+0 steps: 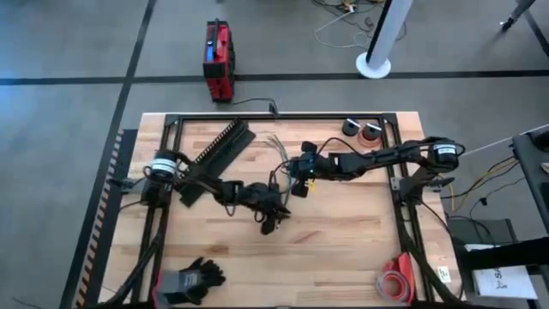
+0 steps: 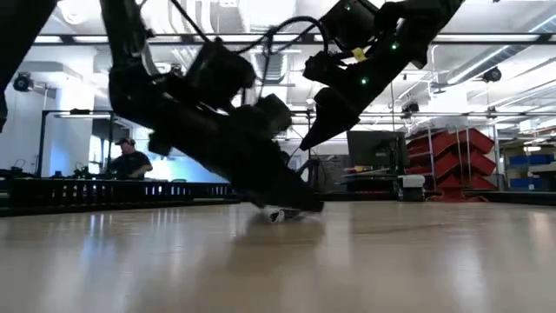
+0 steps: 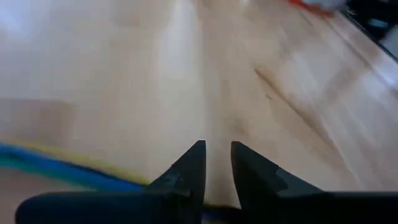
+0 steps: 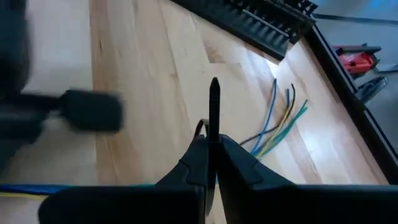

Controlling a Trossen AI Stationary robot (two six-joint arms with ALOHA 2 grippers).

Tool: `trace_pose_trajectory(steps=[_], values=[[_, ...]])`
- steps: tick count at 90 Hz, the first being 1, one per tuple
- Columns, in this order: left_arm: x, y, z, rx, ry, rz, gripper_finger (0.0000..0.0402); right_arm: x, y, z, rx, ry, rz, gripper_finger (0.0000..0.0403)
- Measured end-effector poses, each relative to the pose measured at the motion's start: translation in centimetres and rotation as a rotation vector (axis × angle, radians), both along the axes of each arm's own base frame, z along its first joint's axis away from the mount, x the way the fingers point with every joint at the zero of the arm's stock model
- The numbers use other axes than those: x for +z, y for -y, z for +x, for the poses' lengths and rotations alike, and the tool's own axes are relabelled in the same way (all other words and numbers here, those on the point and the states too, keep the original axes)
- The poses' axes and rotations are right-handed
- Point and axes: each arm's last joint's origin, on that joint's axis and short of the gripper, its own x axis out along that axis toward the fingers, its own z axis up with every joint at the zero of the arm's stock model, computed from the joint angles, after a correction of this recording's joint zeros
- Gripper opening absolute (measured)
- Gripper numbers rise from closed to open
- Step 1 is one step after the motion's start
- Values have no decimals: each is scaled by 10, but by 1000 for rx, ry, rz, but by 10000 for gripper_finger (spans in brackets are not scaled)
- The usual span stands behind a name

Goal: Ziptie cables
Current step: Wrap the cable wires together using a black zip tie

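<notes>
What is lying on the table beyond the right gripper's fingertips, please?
Beyond the right gripper, shut on a thin black strip, the cables' fanned ends lie on bare wood, the slotted strip farther off. Their other ends are covered.

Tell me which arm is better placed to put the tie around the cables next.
Probably the right. The right gripper is shut on a thin black strip, likely the ziptie, pointing toward the cables just ahead. The left gripper, fingers slightly apart and empty, faces bare table.
</notes>
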Motion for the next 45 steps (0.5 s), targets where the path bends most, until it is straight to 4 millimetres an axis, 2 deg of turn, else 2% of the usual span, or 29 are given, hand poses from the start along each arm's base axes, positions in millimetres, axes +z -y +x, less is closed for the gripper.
trace_pose_trajectory(steps=[14, 22, 45], values=[[5, 7, 2, -71, -155, -56, 59, -1, -3, -2, 3, -17, 16, 3], [12, 13, -7, -101, -231, -86, 59, -1, -8, -1, 14, -14, 23, 3], [31, 44, -35, -240, -276, -146, 59, 0, -20, 0, 29, -4, 39, 3]])
